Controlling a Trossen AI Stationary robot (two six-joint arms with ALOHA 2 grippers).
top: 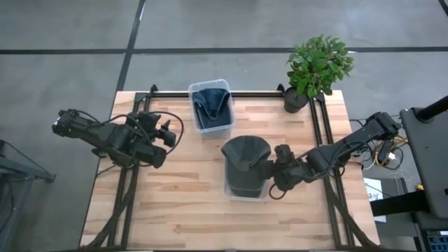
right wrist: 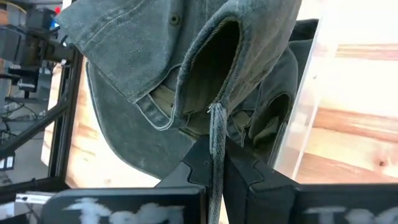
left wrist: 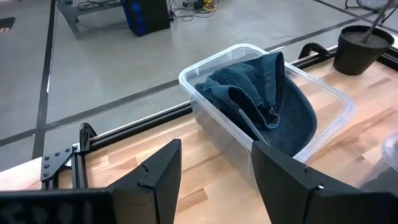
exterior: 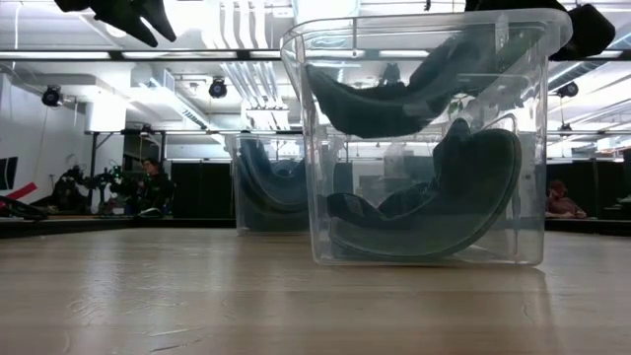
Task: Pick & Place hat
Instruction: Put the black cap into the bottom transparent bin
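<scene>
Pinching 1 grey hat [top: 245, 155] over the near bin [top: 246, 190], the right gripper [top: 275, 176] is clamping shut; the left gripper [top: 166, 133] is gaping empty beside the far bin [top: 211, 106] holding 1 denim hat [top: 212, 105].

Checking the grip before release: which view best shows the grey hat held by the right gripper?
The right wrist view: the right gripper pinches the grey hat close up. The high view shows it over the clear bin; the low view shows it through the bin's wall.

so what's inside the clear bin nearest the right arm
One dark grey hat lies curled in the clear bin. A second grey hat hangs over its rim, pinched by the shut right pincer. The bin floor under them is hidden.
</scene>
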